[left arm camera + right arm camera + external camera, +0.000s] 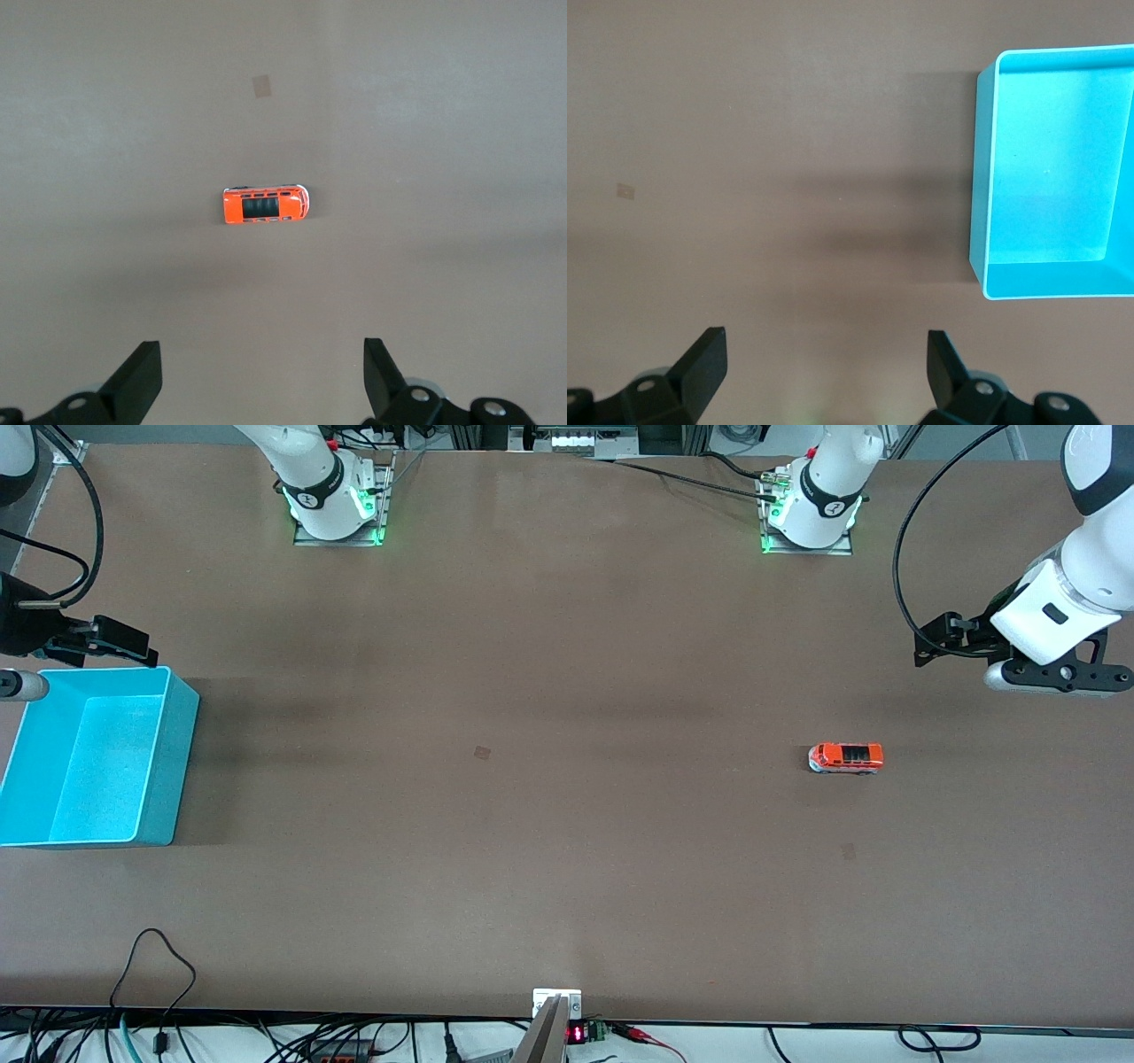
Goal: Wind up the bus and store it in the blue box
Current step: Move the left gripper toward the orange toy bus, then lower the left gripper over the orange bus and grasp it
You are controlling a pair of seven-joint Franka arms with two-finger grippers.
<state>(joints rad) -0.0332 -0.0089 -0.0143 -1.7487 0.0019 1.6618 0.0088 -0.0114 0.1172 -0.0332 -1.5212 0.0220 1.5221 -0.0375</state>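
Nothing had been started: the bus point(846, 758) sat untouched on its wheels on the bare surface point(549, 824), toward my left arm's end, lying lengthwise along the table. The box point(173, 762) stood well apart from it at my right arm's end, open side up and holding nothing that I could see.

My left gripper point(263, 376) hung in the air near its own end of the table, fingers point(142, 376) spread wide and holding nothing. In its wrist view the bus lay ahead of the fingertips, between their lines but not yet under them. My right gripper point(826, 372) waited above the surface just beside the box, its fingers point(704, 363) likewise wide apart with nothing between them.

So the step in hand, as I judged it, was the first one: reaching for the bus. The next move called for my left arm to come over the bus, line the fingers up across its narrow sides, descend and close. The winding would presumably need the wheels dragged back along the surface while pressed down. Being small and on wheels, the bus could roll away if one finger nudged it first.
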